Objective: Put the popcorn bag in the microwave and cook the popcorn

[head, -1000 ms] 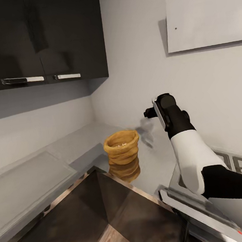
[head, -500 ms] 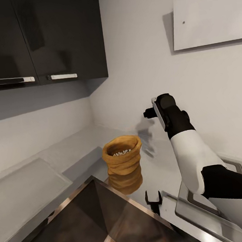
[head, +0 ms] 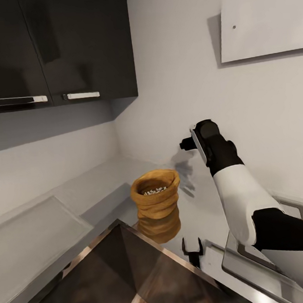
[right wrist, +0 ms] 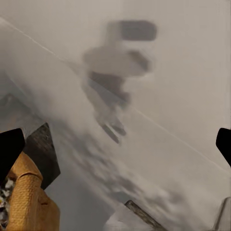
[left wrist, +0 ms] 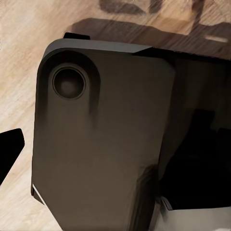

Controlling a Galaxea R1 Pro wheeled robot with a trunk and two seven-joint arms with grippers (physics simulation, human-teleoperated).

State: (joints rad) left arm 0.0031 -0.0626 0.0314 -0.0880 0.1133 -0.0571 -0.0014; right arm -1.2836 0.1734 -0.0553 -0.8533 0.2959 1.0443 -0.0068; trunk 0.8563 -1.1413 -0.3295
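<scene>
One popcorn bag (head: 155,194) stands on the countertop (head: 90,188), at eight o'clock from the raised right gripper (right wrist: 115,144), fingers spread and empty; it looks soft, light, crushable; better pinched at its rolled rim.

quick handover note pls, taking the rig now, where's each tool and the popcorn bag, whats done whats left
Right tool: raised near the wall, beyond the popcorn bag and to its right. Its fingertips sit wide apart at the wrist view's edges, open and empty.
Left tool: low over the wooden floor, two dark fingertips apart, holding nothing.
Popcorn bag: upright on the countertop near the corner, whitish popcorn visible inside, untouched.
Done: robot is at the counter, nothing grasped.
Left: grasp the bag, put it in the microwave, heat it.
</scene>
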